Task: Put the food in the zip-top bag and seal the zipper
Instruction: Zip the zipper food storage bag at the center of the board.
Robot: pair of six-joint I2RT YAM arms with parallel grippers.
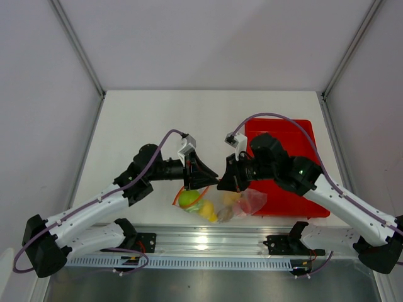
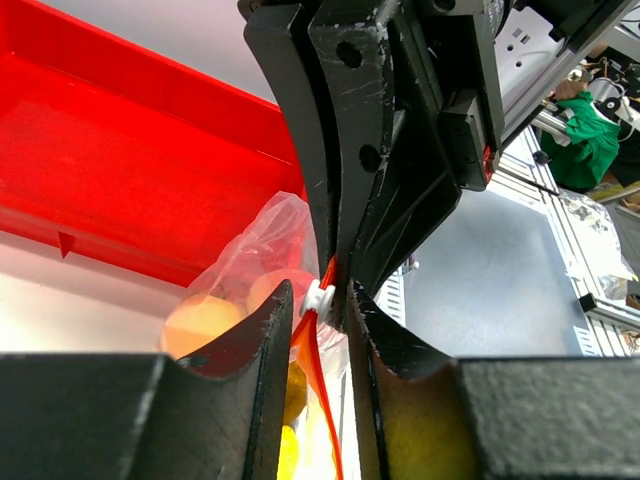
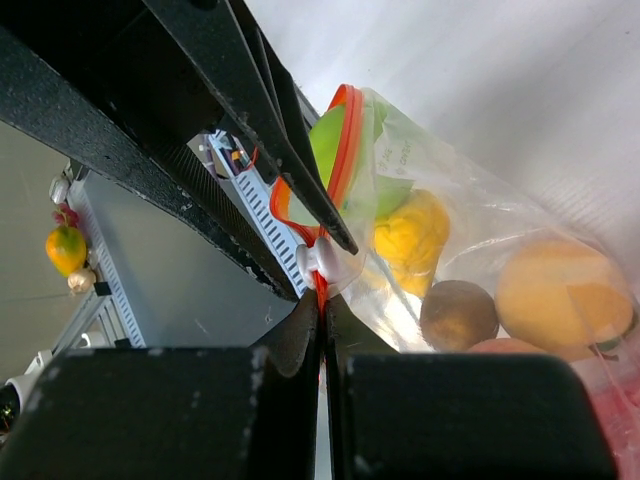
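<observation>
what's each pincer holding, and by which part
Right pincer grips the zip-top bag by its zipper edge. Left pincer brackets the white slider, not clamped yet.

The zip-top bag (image 3: 480, 200) is made of clear, crinkly plastic; the tray (image 2: 100, 170) is finished in glossy red plastic.

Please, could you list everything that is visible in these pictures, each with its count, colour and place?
zip-top bag: one, clear, near the table's front edge, beside the tray
food: five pieces visible, green, yellow, brownish, orange, red-pink, all inside the bag
zipper: one, orange-red, along the bag's mouth
slider: one, white, on the zipper
tray: one, red, right side of the table
table: one, white
left gripper: black, jaws open around the slider
right gripper: black, shut on the zipper
</observation>
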